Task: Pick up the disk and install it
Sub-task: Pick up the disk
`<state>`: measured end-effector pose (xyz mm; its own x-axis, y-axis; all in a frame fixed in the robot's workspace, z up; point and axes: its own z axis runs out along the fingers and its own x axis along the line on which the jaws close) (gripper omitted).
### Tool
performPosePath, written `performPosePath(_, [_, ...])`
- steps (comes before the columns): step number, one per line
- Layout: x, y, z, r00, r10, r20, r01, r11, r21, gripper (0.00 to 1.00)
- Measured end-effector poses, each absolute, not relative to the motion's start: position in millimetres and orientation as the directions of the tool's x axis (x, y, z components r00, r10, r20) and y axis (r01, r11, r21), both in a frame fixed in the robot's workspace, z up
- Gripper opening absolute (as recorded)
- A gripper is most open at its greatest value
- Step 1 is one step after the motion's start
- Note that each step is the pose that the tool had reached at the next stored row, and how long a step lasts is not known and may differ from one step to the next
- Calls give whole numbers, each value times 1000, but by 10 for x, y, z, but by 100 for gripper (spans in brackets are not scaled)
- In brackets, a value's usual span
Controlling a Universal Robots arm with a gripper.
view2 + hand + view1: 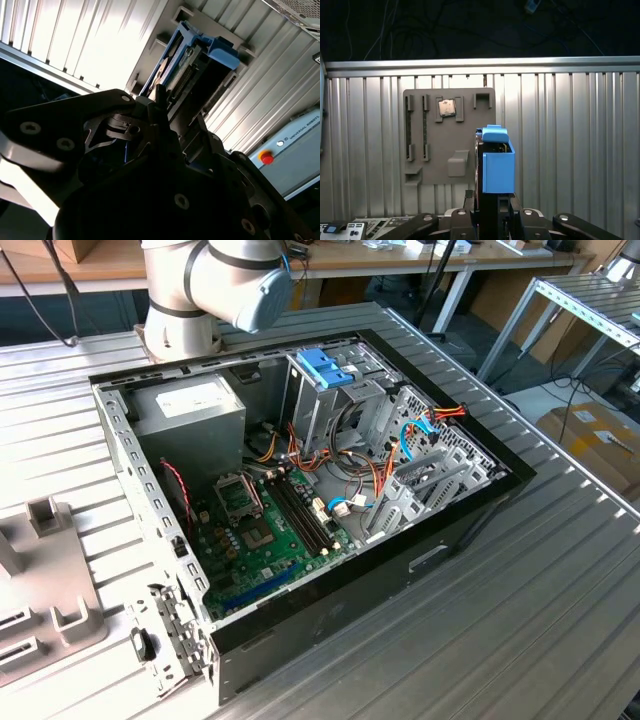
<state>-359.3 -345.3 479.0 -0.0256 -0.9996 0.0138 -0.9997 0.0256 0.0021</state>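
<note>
A ribbed metal table (pixel 540 630) carries an open computer case (pixel 420 565) at the centre of the exterior view. The robot arm (pixel 215 280) is at 12 o'clock and a grey fixture plate (pixel 45 585) at 8 o'clock. In both wrist views the gripper (pixel 492 205) (pixel 175 112) is clenched on the blue-framed disk (pixel 497 170) (pixel 187 70), which is held on edge at that plate's border.

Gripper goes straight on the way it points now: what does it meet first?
The disk, directly ahead of the gripper in both wrist views; they already touch. Behind it lie the grey fixture plate and the ribbed table.
</note>
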Motion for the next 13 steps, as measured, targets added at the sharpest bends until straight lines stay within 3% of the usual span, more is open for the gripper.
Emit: performPosePath(13, [-3396,-3453,4790,-26,-1000,14,-1000,26,2,35])
